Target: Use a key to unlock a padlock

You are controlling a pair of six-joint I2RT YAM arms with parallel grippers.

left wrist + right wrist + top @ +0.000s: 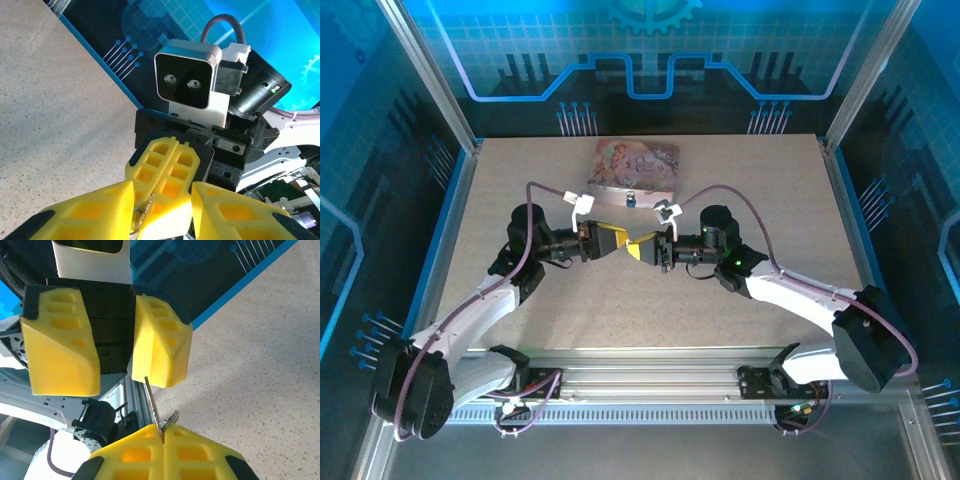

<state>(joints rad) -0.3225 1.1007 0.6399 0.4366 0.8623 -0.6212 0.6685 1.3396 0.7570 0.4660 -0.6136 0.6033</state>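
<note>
A: Right pincer (pixel 163 434)?

B: Clamped fully shut on the key (pixel 154 407), pinched near the head, with the blade poking out past the tips toward the left pincer (pixel 114 377). Carried a small ring (pixel 172 417) just beside those tips too.

A: And the left pincer?

B: Stood partly open and gripped nothing. Touched, or very nearly touched, the blade's end with one yellow finger (pixel 161 347), off to the side of the gap rather than within it.

A: Why held so, up off the desk (pixel 260 365)?

B: Looked like a mid-air hand-over or regrip. Probably meant to win a straighter, firmer hold for aiming at a keyhole.

A: Padlock (pixel 632 200)?

B: Sat beyond both pincers, past the meeting point of the tips, at the near side of the pink tin (pixel 635 165). Could not tell whether hung from the tin's clasp or merely laid against it. Lay well apart from the key.

A: Far along?

B: Judged early: not yet lined up with the lock. Called next for a square closing on the blade; risked a slip of so thin a piece.
</note>
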